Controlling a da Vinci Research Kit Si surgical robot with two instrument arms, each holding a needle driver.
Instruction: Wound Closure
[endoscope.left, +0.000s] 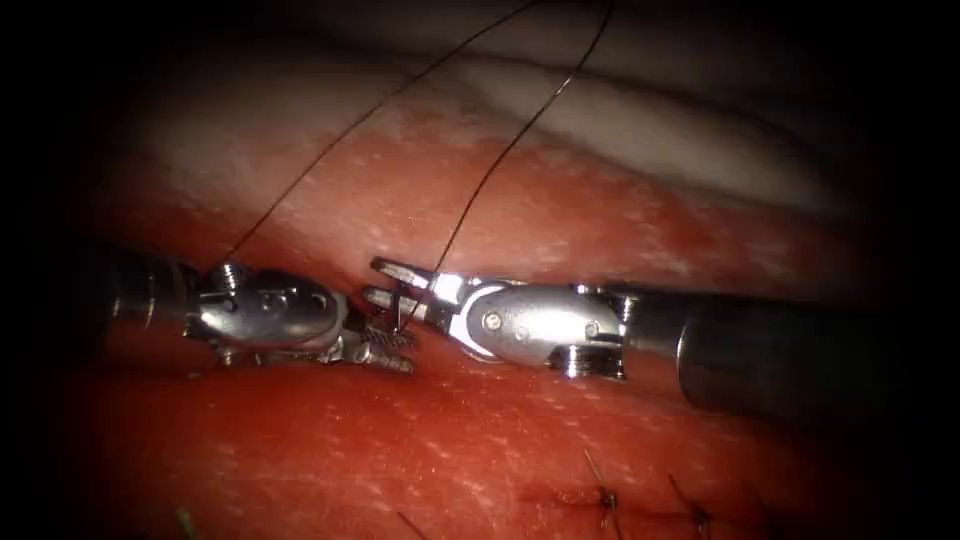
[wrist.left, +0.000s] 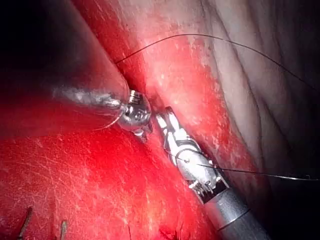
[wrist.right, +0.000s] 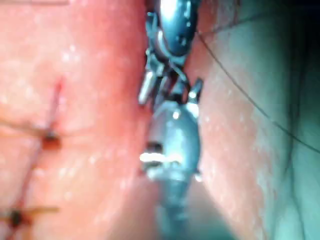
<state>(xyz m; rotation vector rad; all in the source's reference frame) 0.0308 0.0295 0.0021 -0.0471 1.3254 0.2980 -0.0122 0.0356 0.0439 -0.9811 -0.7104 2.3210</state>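
Tissue: red, wet surface under both tools; stitches with short cut ends lie below the right tool's shaft.
Right tool: jaws apart — a thread strand runs between them, tips almost meeting the left tool.
Left tool: jaws look slightly apart; I cannot tell whether they hold anything.
Thread: two dark strands rising away from the tools' tips.
Needle: cannot be made out.
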